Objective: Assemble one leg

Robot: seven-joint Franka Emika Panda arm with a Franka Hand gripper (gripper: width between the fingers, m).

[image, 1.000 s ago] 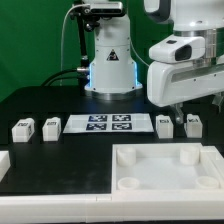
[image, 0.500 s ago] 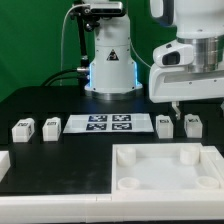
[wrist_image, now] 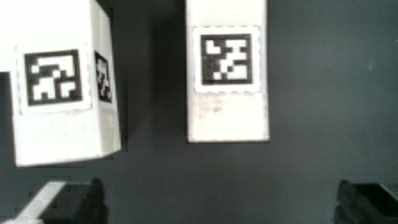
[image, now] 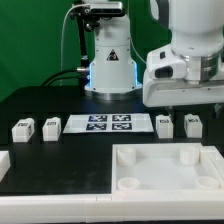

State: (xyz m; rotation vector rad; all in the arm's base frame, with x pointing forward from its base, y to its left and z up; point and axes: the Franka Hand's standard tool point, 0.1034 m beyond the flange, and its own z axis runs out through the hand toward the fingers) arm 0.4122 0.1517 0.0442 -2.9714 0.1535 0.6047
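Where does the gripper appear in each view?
Exterior view: gripper on the exterior view's right, above two legs beside the marker board.
Wrist view: only its dark fingertips, set wide apart.
Shared landmark: those two tagged legs.

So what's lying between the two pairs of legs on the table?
Only the marker board lies between them; the exterior view shows it.

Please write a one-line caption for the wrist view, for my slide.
Open hand hovers above two tagged white legs lying apart on the dark table.
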